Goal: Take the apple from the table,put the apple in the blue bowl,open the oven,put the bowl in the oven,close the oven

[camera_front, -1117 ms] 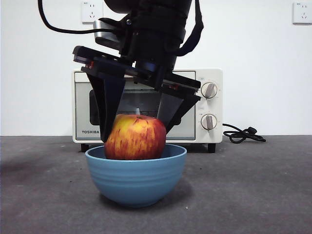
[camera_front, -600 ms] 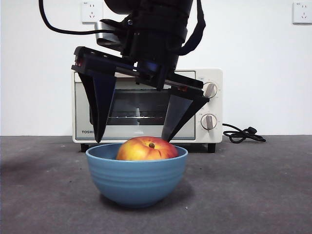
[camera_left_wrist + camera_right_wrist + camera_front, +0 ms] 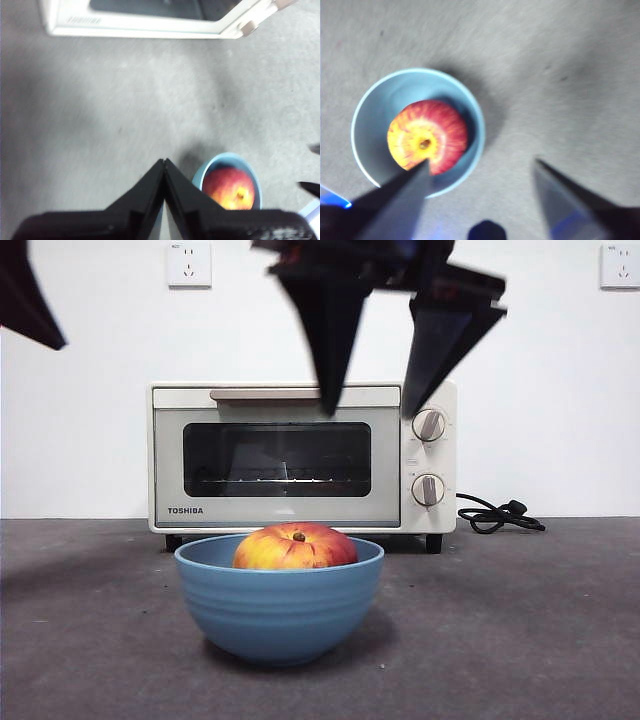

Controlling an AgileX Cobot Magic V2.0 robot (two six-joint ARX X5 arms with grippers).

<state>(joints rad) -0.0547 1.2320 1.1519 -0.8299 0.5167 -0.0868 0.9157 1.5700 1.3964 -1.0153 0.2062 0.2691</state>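
The red and yellow apple (image 3: 296, 546) rests inside the blue bowl (image 3: 280, 612), stem up, on the table (image 3: 520, 640). The cream Toshiba oven (image 3: 300, 455) stands behind with its door closed. My right gripper (image 3: 368, 412) hangs open high above the bowl and a little right of it, holding nothing. Its wrist view looks down on the apple (image 3: 427, 136) in the bowl (image 3: 372, 107), with the right gripper (image 3: 481, 162) spread wide. My left gripper (image 3: 164, 161) is shut and empty, up at the front view's top left corner (image 3: 30, 300); the bowl (image 3: 210, 167) lies well below it and to the right.
A black cord (image 3: 495, 515) coils on the table right of the oven. Two wall sockets (image 3: 190, 262) sit high on the white wall. Grey table stretches on both sides of the bowl.
The right gripper opened, let the apple drop into the bowl, then rose well above it and shifted right. The left gripper's tip came into view at the top left.
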